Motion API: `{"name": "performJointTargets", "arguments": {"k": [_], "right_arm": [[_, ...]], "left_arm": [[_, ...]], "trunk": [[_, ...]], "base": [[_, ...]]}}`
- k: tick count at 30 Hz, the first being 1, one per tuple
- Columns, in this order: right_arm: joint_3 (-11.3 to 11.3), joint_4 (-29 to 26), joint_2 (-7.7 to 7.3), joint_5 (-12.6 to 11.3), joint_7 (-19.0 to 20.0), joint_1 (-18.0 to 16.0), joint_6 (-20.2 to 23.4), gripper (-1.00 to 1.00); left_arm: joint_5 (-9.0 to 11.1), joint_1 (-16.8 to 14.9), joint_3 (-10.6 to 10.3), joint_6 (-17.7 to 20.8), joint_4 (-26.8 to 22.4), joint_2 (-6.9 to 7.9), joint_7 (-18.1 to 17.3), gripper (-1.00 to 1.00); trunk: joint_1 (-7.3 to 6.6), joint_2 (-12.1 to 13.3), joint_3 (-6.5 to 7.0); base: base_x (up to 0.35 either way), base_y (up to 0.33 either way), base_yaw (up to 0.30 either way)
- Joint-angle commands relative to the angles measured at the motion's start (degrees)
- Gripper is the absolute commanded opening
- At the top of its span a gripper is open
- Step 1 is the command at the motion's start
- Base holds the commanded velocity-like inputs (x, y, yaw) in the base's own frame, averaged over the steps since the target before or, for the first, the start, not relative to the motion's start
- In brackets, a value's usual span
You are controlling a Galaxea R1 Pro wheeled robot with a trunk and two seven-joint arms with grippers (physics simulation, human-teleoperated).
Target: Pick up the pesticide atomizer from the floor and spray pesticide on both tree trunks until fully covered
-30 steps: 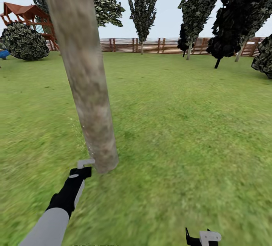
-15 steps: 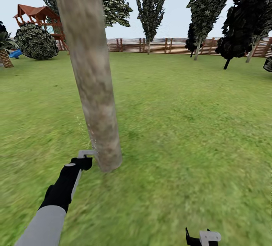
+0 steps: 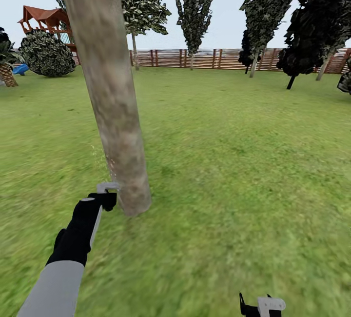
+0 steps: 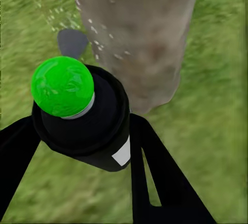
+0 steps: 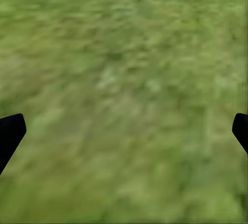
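Your left tool (image 4: 85, 131) is gripping the pesticide atomizer (image 4: 82, 118), its green-lit top (image 4: 62, 86) pointing at the base of the tree trunk (image 3: 114, 112) just beside it, white pesticide specks (image 4: 95, 30) dotting the bark; your right tool (image 5: 124, 131) is hanging wide over grass (image 5: 124, 79)

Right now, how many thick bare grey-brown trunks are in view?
1: the tree trunk stands on the lawn right in front of the left claw. Another could be hidden beyond the frame.

left arm (image 3: 58, 278) has a grey sleeve, black wrist, and a white-tipped black claw (image 3: 108, 191).
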Motion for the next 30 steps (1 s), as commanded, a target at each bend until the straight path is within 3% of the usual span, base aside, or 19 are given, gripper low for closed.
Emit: {"name": "performJointTargets", "arguments": {"k": [1, 4, 5, 7, 9, 11, 12, 14, 17, 21, 30], "right_arm": [[-0.12, -0.11, 0.04, -0.04, -0.06, 0.00, 0.00, 1.00], [-0.28, -0.25, 0.19, -0.10, -0.17, 0.00, -0.01, 1.00], [-0.24, -0.24, 0.17, -0.09, -0.17, 0.00, -0.01, 1.00], [0.02, -0.23, 0.13, -0.06, -0.14, -0.01, -0.03, 1.00], [0.11, -0.22, 0.23, -0.02, -0.10, 0.00, -0.02, 1.00], [0.13, -0.16, 0.20, 0.00, -0.09, 0.00, -0.01, 1.00], [0.14, -0.14, 0.12, 0.00, -0.09, 0.00, 0.00, 1.00], [0.14, -0.14, 0.10, 0.00, -0.09, 0.00, 0.00, 1.00], [0.09, -0.12, 0.03, 0.00, -0.09, 0.00, 0.00, 1.00], [0.06, -0.05, 0.00, 0.00, -0.16, 0.00, 0.00, 1.00], [0.05, -0.05, 0.00, 0.00, -0.18, 0.00, 0.00, 1.00]], "left_arm": [[-0.04, -0.02, -0.35, 0.74, -0.62, 0.31, -0.12, -1.00], [0.18, -0.94, -0.81, 3.64, -1.94, 2.93, -0.83, -1.00], [0.15, -1.09, -1.07, 3.86, -2.03, 3.06, -0.99, -1.00], [0.19, -0.87, -4.78, 4.24, -2.24, 3.22, -1.27, -1.00], [0.43, -0.73, -6.81, 4.33, -2.23, 3.26, -1.31, -1.00], [1.59, -0.74, -7.10, 4.33, -1.99, 3.69, -1.34, -1.00], [4.27, -0.75, -6.14, 4.34, -1.66, 4.65, -1.40, -1.00], [6.22, -0.71, -4.17, 4.39, -1.56, 7.04, -2.45, -1.00], [6.77, -0.58, -3.47, 4.41, -2.00, 10.46, -9.97, -1.00], [6.51, -0.57, -3.91, 4.37, -2.21, 10.12, -10.67, -1.00], [6.51, -0.57, -3.64, 4.15, -2.35, 9.84, -10.23, -1.00]], "trunk": [[0.00, 0.00, 0.00], [0.00, 0.00, 0.00], [0.00, 0.00, 0.00], [0.00, 0.00, 0.00], [0.00, 0.00, 0.00], [0.00, 0.00, 0.00], [0.00, 0.00, 0.00], [0.00, 0.00, 0.00], [0.00, 0.00, 0.00], [0.00, 0.00, 0.00], [0.00, 0.00, 0.00]], "base": [[-0.004, -0.002, 0.070], [-0.001, -0.001, 0.226], [0.000, 0.000, 0.264], [0.000, 0.000, 0.274], [0.000, 0.000, 0.278], [0.000, 0.000, 0.278], [0.000, 0.000, 0.237], [0.000, 0.000, 0.084], [0.000, 0.000, 0.017], [0.000, -0.037, 0.001], [0.000, -0.266, 0.007]]}}
